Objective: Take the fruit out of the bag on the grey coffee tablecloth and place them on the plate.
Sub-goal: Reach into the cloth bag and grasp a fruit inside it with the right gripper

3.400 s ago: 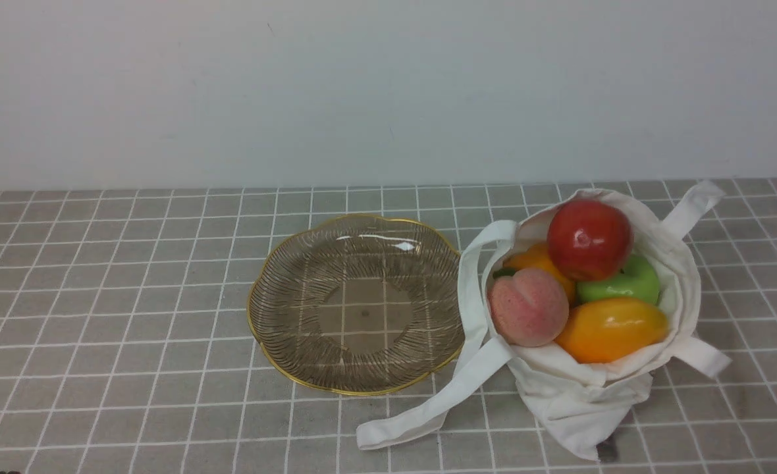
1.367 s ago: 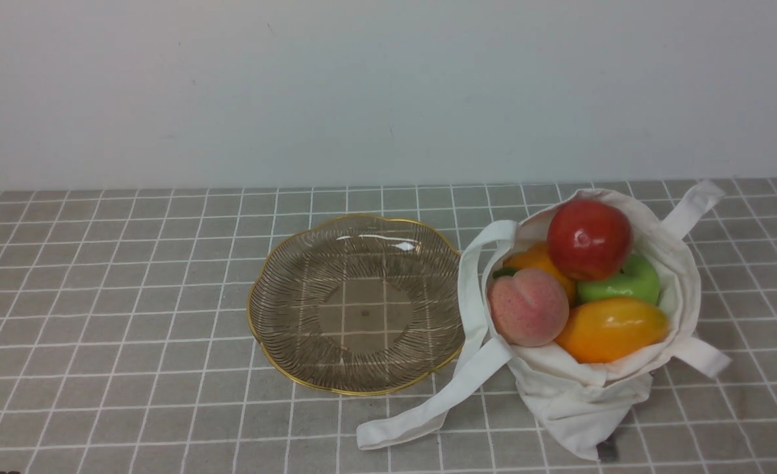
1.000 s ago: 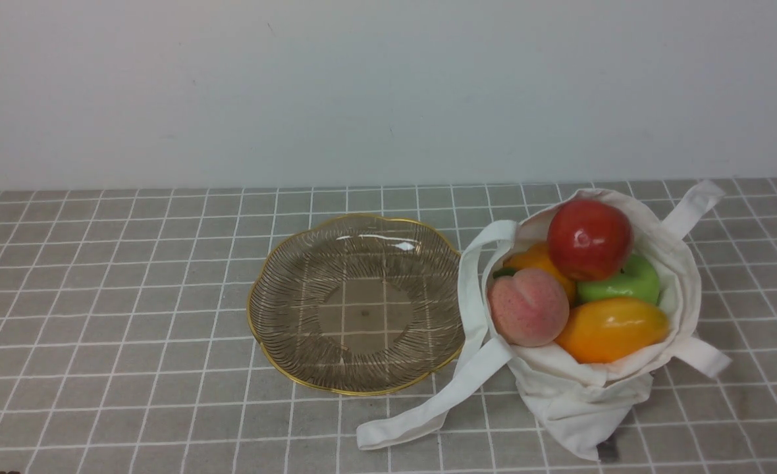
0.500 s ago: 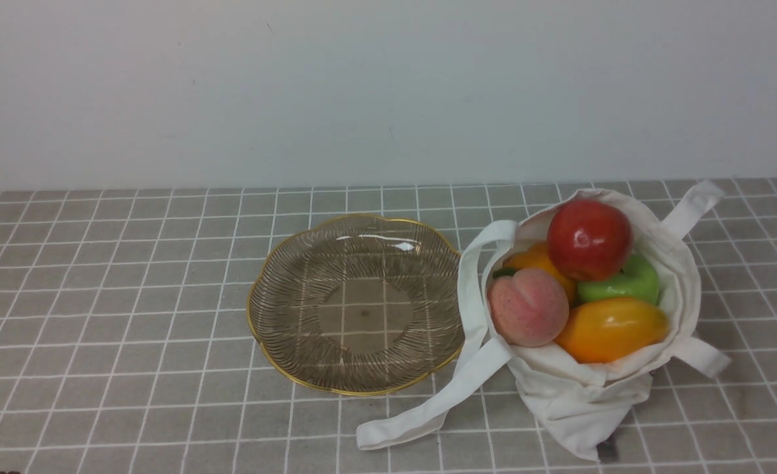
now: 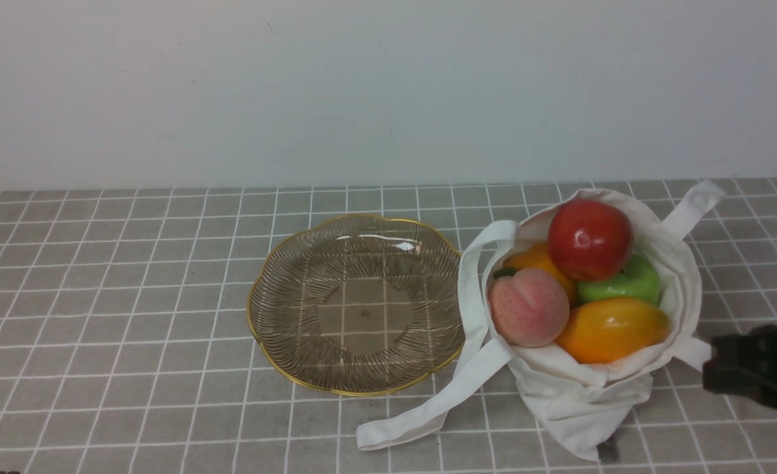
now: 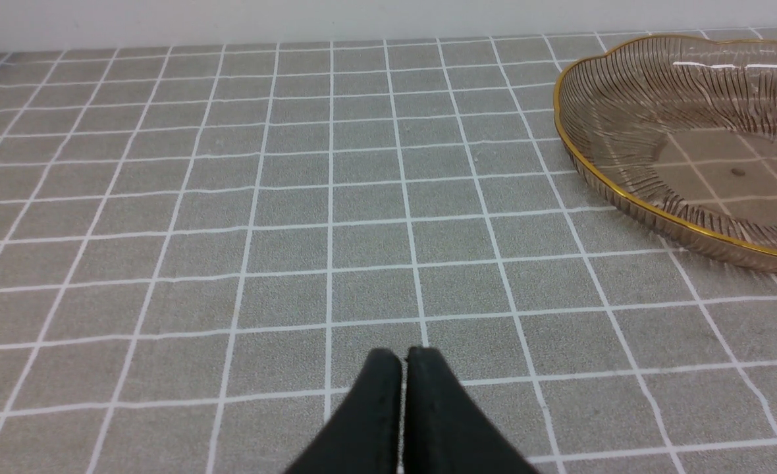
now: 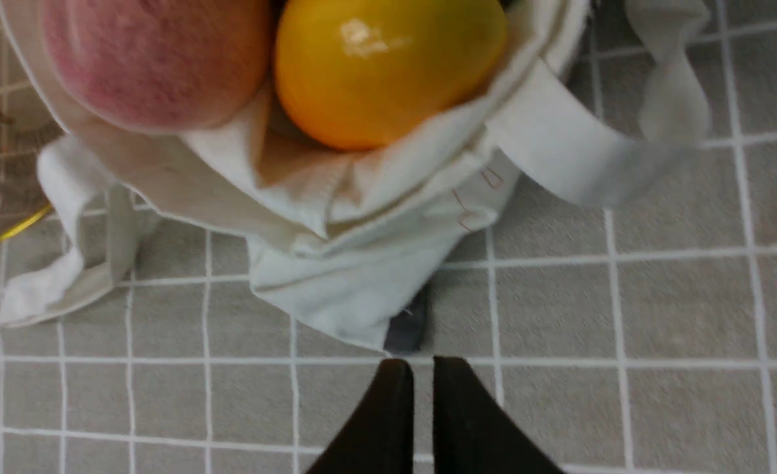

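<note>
The off-white bag (image 5: 579, 401) sits on the grey coffee tablecloth (image 5: 132, 329), right of the plate (image 5: 251, 309), which holds nothing. In the bag lie the fruit: a red apple (image 5: 589, 240) on top, a green apple (image 5: 625, 283), a peach (image 5: 528, 307), a mango (image 5: 611, 328) and a second mango (image 5: 538, 260) half hidden. My right gripper (image 5: 714, 365) hovers just right of the bag by its strap. Its fingertips (image 7: 395, 372) stand a narrow gap apart with nothing between them, near the bag's folded corner (image 7: 349, 289). My left gripper (image 6: 403, 355) is shut over bare cloth, left of the plate (image 6: 625, 197).
A long white strap (image 5: 428, 408) trails over the cloth in front of the plate. Another strap (image 5: 691, 207) lies behind the bag at the right. A pale wall closes off the back of the table.
My right gripper has come into the front view from the right edge and now hangs beside the bag. The fruit, bag and plate have not moved.
</note>
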You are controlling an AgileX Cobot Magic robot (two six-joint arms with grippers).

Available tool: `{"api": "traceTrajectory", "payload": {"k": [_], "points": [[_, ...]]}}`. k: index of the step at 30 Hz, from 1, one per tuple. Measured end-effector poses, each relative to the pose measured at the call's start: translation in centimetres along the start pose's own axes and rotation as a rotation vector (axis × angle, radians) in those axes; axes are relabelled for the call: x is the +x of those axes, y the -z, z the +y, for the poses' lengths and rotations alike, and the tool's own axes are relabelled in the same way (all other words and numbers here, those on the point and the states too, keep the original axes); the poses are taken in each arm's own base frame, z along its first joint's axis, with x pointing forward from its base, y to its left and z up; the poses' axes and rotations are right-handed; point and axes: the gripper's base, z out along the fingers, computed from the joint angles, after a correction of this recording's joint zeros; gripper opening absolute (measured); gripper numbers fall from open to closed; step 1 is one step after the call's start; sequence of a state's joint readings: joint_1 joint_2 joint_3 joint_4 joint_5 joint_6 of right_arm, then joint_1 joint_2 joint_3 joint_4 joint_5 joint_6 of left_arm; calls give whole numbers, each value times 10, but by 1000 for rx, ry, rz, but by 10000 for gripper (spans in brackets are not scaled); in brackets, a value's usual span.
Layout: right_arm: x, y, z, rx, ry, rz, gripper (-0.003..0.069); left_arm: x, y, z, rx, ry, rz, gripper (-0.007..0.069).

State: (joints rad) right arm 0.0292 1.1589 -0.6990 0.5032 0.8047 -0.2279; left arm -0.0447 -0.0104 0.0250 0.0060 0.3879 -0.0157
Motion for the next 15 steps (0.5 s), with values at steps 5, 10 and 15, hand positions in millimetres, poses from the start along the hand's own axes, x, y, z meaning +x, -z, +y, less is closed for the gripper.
{"api": "traceTrajectory", "payload": {"k": [5,10,15], "points": [[-33,-12,24,-41,116,30,203,0,0,0,0,0,0,-8],[-65,-26,41,-23,166,28,358,0,0,0,0,0,0,-8],[-93,-40,42,33,145,12,530,0,0,0,0,0,0,-8]]}}
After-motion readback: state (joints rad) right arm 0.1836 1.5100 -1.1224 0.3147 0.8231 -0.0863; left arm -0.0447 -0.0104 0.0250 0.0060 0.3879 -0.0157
